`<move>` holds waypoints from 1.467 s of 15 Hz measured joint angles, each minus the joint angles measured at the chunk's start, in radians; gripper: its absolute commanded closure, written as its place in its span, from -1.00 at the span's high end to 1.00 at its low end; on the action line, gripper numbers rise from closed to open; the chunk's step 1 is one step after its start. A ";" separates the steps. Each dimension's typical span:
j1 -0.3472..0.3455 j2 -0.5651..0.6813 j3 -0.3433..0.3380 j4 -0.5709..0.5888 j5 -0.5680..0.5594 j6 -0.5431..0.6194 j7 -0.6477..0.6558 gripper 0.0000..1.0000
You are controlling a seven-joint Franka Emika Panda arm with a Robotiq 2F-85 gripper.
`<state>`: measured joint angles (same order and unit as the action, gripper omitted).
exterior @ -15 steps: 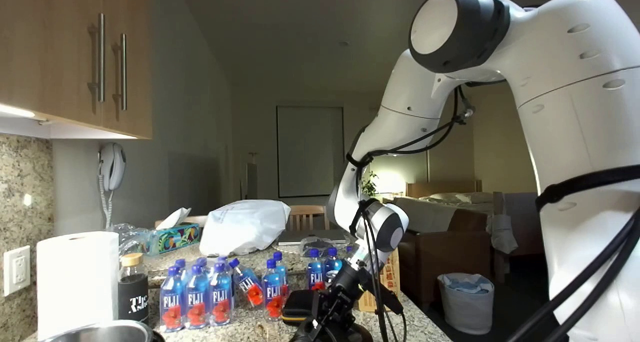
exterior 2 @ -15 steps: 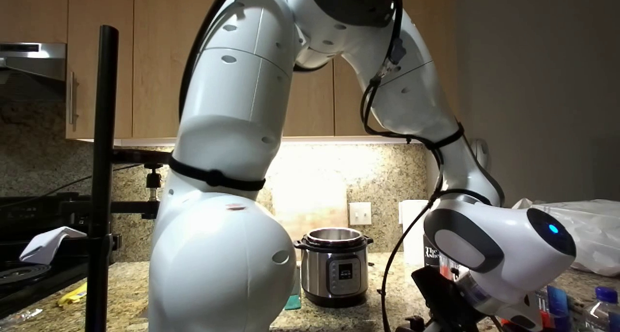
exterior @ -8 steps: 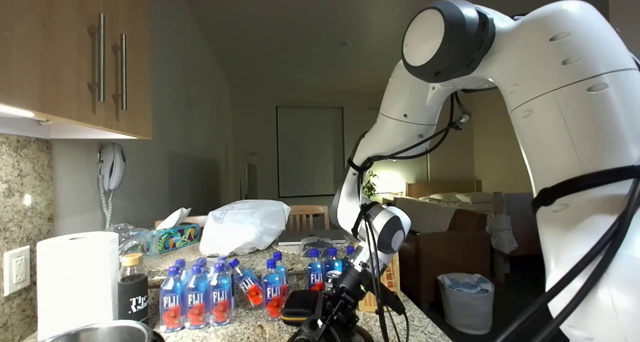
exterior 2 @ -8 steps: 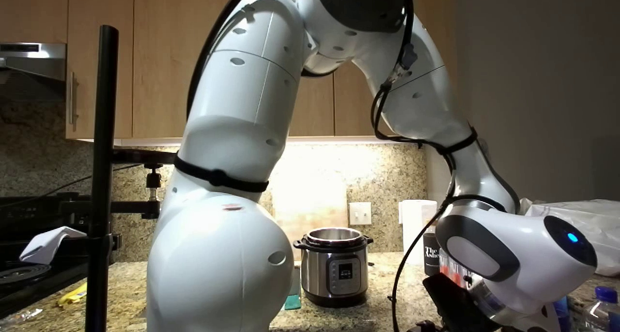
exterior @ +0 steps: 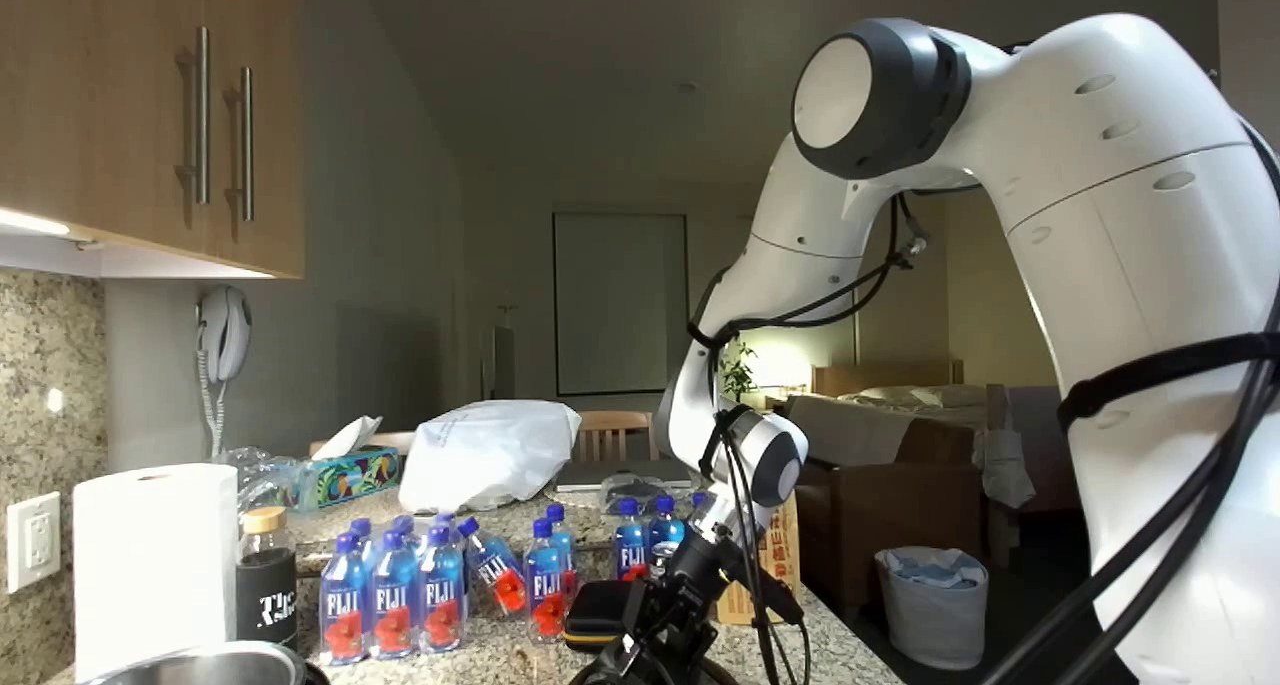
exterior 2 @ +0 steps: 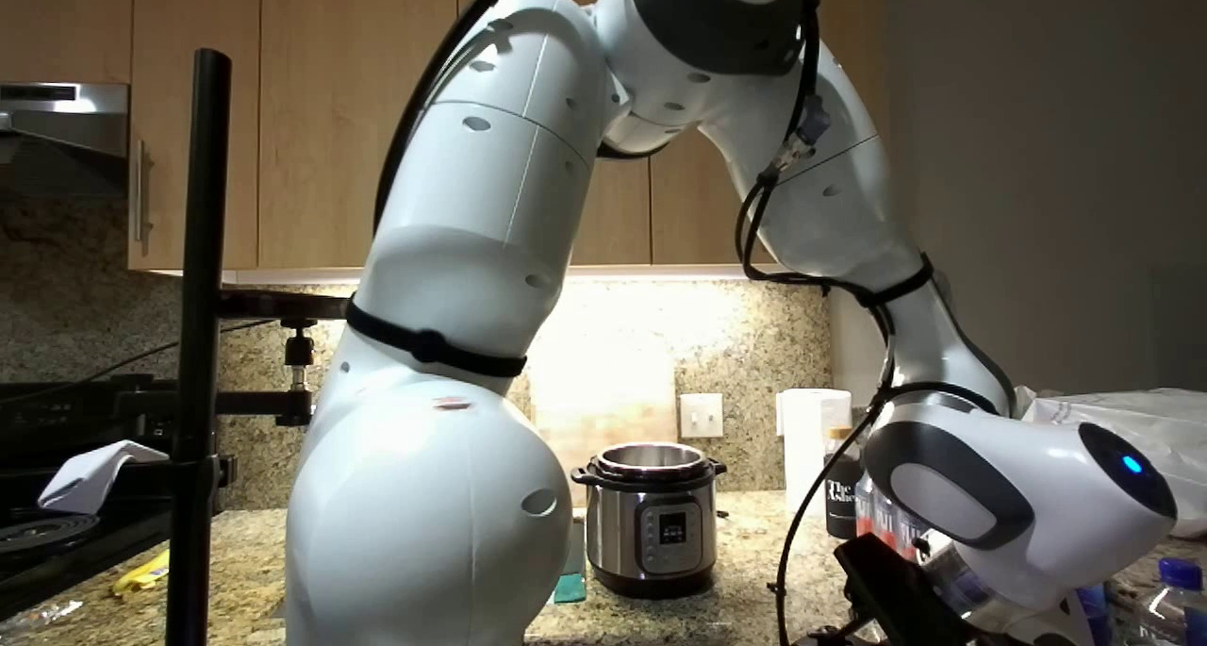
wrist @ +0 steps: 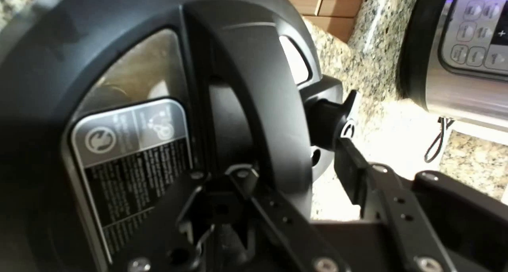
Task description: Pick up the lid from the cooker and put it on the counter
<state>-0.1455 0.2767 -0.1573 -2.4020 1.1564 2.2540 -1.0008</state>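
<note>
The glossy black lid (wrist: 151,10) fills the left of the wrist view, with the counter (wrist: 337,57) beyond its edge. Its raised handle (wrist: 274,105) lies between the fingers of my gripper (wrist: 285,170). The right finger stands clear of the handle with a gap; the left finger overlaps the lid by the handle's inner side. My gripper is open. The cooker (exterior 2: 651,523) stands uncovered on the counter in an exterior view; its rim (exterior: 205,655) and its side (wrist: 464,93) show elsewhere. The fingertips and lid are not clearly visible in the exterior views.
Several water bottles (exterior: 392,595), a black case (exterior: 598,610), a carton (exterior: 780,565) and a paper towel roll (exterior: 155,565) stand around the arm. A white bag (exterior: 490,455) lies behind. A black pole (exterior 2: 198,344) rises beside the arm base.
The arm's elbow has come lower and forward. In an exterior view the hand has moved to the right and slightly down. The cooker and bottles have not moved.
</note>
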 measured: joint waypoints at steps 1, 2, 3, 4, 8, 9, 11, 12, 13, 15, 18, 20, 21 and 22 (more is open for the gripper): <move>0.000 0.000 -0.002 0.006 -0.021 -0.011 0.003 0.57; 0.000 -0.001 -0.003 0.012 -0.044 -0.019 0.009 0.71; 0.000 -0.003 -0.003 0.019 -0.072 -0.024 0.022 0.82; 0.000 -0.007 -0.003 0.027 -0.102 -0.025 0.040 0.97; 0.000 -0.037 -0.007 0.048 -0.243 -0.007 0.143 1.00; 0.000 -0.052 -0.009 0.049 -0.285 0.008 0.172 1.00; 0.000 -0.092 -0.013 0.047 -0.372 0.047 0.227 1.00; 0.000 -0.119 -0.013 0.043 -0.420 0.068 0.254 1.00; 0.001 -0.149 -0.013 0.038 -0.472 0.079 0.280 1.00; 0.001 -0.218 -0.013 0.024 -0.561 0.079 0.324 1.00; 0.003 -0.331 -0.012 -0.010 -0.653 0.079 0.371 1.00; 0.007 -0.402 -0.006 -0.041 -0.719 0.083 0.422 1.00; 0.008 -0.434 0.001 -0.059 -0.760 0.089 0.463 1.00; 0.009 -0.464 0.011 -0.078 -0.802 0.095 0.508 1.00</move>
<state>-0.1370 -0.1869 -0.1464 -2.4801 0.3546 2.3486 -0.4923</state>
